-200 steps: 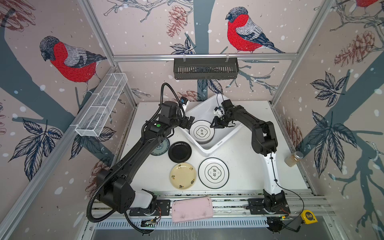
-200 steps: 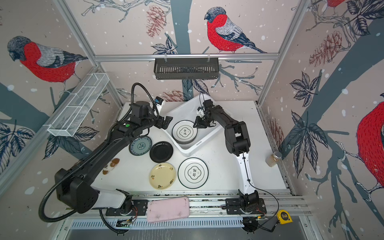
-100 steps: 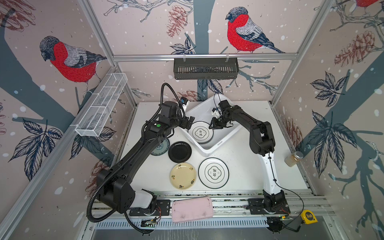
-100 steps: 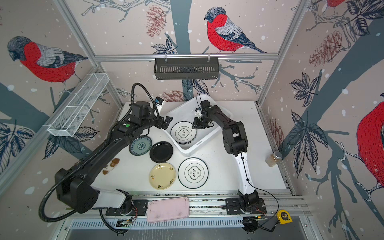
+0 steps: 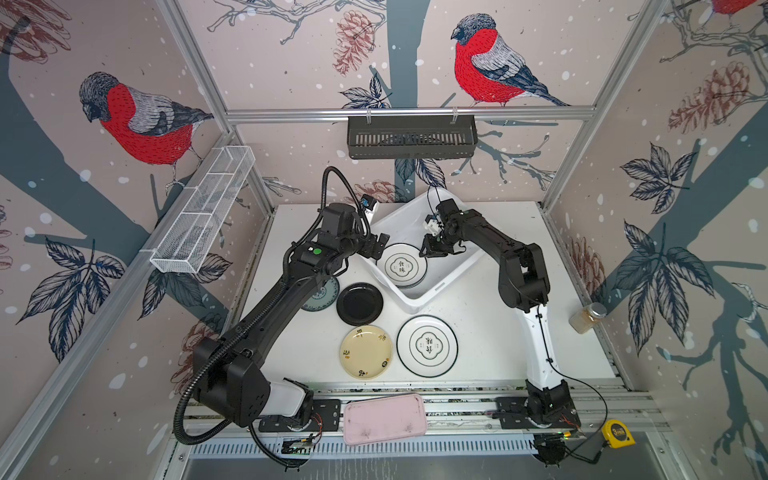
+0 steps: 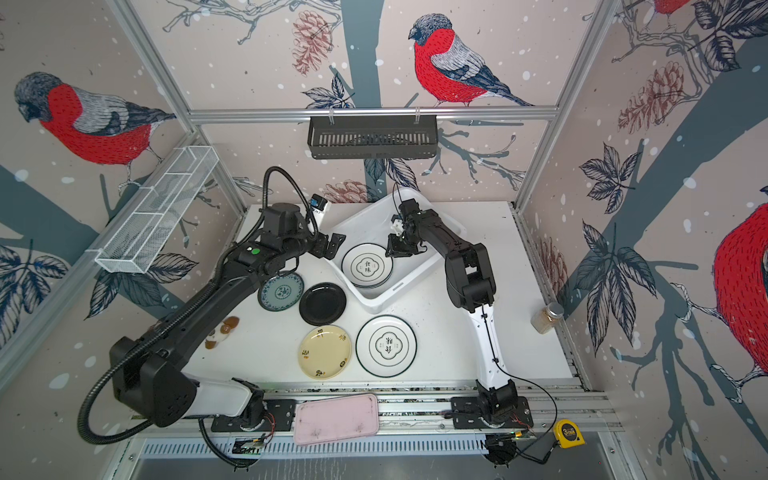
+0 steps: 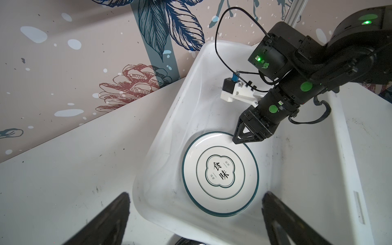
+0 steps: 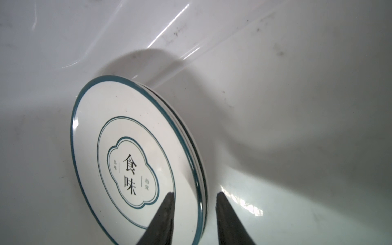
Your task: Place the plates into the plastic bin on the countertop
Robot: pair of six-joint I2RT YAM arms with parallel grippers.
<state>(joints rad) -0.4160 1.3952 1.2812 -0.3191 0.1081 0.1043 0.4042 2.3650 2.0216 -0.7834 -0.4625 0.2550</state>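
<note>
Right gripper (image 8: 194, 194) is at the emblem plate (image 7: 220, 174), jaws narrow astride its rim, grip unclear; left gripper (image 7: 196, 194) jaws wide, empty. 4 plates (image 5: 365, 352) remain outside the plastic bin (image 7: 161, 148).

Both arms are mostly matte black with white lower links. The left arm (image 5: 266, 307) drags a fat ribbed hose (image 5: 178, 417). The right arm (image 5: 490, 237) gets a skinny black cable (image 7: 215, 42), green stickers (image 7: 306, 86), and a truss-style right gripper (image 8: 195, 194).

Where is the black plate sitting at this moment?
In both top views the black plate lies flat on the countertop, left of centre, between the teal plate and the plastic bin, behind the pale yellow plate.
</note>
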